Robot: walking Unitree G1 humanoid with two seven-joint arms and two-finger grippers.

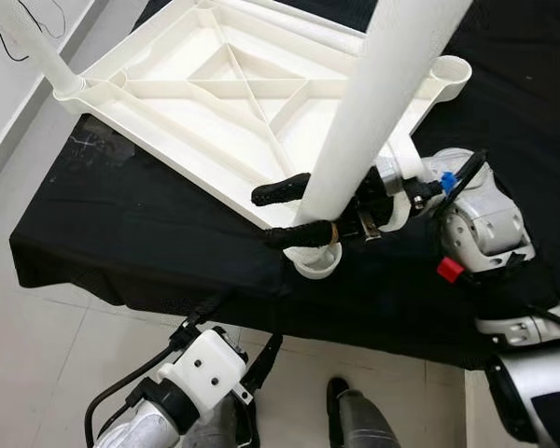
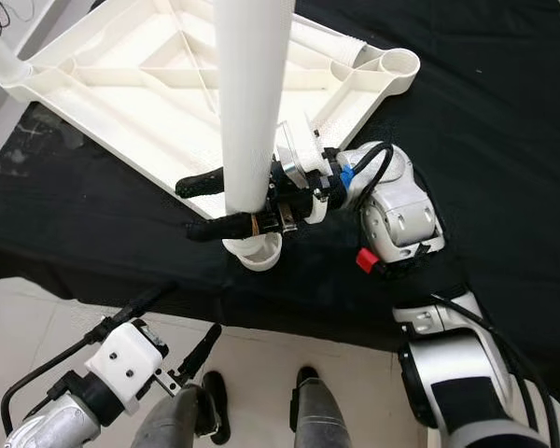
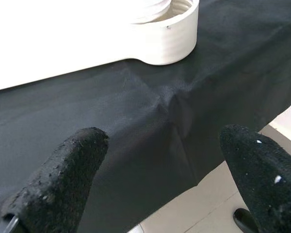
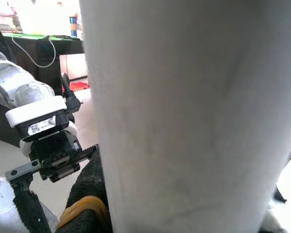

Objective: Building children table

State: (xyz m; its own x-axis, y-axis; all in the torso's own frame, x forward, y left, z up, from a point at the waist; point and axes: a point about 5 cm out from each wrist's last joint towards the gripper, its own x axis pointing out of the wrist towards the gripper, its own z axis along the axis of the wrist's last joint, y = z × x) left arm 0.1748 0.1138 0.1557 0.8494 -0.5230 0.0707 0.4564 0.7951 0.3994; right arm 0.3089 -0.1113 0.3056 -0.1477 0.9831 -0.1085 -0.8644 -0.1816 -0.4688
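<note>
A white plastic tabletop (image 1: 224, 103) lies upside down on a black cloth, ribs showing. A white table leg (image 1: 373, 103) stands upright above the near corner socket (image 1: 315, 263), its lower end at the socket. My right gripper (image 1: 282, 215) is shut on the leg just above the socket, one black finger on each side. In the right wrist view the leg (image 4: 194, 111) is very close. My left gripper (image 1: 238, 341) hangs low in front of the table edge, open, its fingertips (image 3: 68, 170) wide apart facing the cloth and socket (image 3: 167, 29).
Another leg (image 1: 37, 47) stands in the far-left corner socket. An empty socket (image 1: 451, 70) sits at the right corner. The black cloth (image 1: 140, 243) drapes over the table's front edge. My feet (image 2: 308, 411) stand on the pale tiled floor.
</note>
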